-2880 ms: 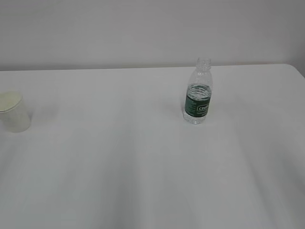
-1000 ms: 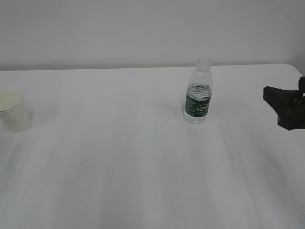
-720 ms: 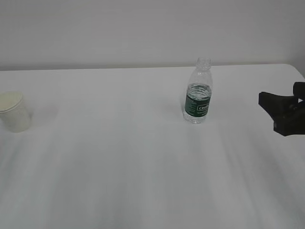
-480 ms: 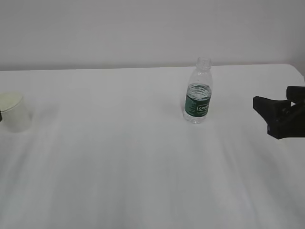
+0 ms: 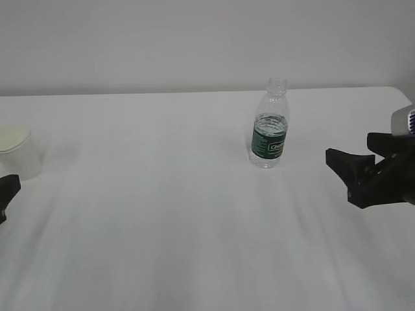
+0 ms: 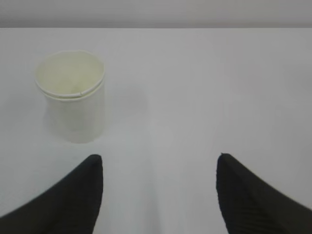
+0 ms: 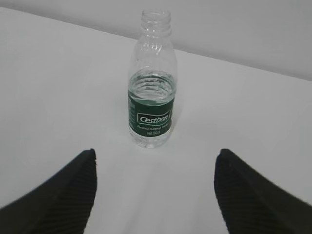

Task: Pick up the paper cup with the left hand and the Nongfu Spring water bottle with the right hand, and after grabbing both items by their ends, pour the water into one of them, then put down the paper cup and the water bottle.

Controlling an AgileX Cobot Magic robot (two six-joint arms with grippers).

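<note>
Jaws on both arms stand released, nothing between them. Your right hand sits low over the white surface, well to the right of the Cestbon water bottle, fingers pointing left toward it, silver-grey plate just showing at the frame edge. In the right wrist view the bottle stands upright ahead of the spread fingers, roughly centred in the gap but not yet between them. Water fills it up to about the top of the green label; the neck has no cap.

Your left hand barely pokes in at the left edge, far left of the bottle, just in front of the paper cup. In the left wrist view the cup is upright, ahead of the fingers and off toward the left one, not touched.

Versus half a second ago: your right hand has slid further left toward the bottle, and the left hand now shows more clearly below the cup. Bottle and cup have not moved.
</note>
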